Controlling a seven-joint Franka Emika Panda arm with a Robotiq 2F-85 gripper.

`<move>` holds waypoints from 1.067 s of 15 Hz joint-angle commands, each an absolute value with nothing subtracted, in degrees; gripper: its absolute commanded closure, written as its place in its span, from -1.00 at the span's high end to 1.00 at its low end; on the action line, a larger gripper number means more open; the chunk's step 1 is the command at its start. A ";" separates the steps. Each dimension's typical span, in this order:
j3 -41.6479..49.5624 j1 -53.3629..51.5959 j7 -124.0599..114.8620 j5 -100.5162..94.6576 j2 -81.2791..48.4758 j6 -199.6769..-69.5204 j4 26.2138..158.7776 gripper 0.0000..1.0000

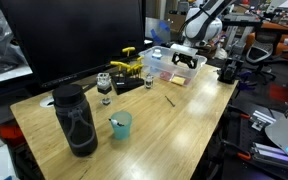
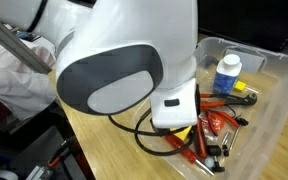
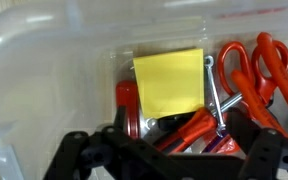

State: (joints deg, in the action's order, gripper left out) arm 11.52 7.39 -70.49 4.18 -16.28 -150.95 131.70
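Your gripper (image 3: 162, 140) hangs inside the clear bin (image 3: 44, 80), and its two fingers (image 3: 76, 155) stand wide apart with nothing between them. One yellow pad (image 3: 169, 83) lies flat on the bin floor, straight ahead of the fingers in the wrist view.

To the right of the pad you have one pair of scissors (image 3: 254, 65) with two red loops, and red-handled pliers (image 3: 189, 130) lie just below the pad; how many pliers there are, I cannot tell. In an exterior view, one white bottle (image 2: 227, 75) with a blue label stands in the far corner.

The tools crowd the pad's right edge, while its left side has a red object against it. The bin sits near the far end of the wooden table (image 1: 184, 130).
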 commanded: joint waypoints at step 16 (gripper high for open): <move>13.41 5.97 -63.59 2.35 -17.35 -155.44 131.54 1.00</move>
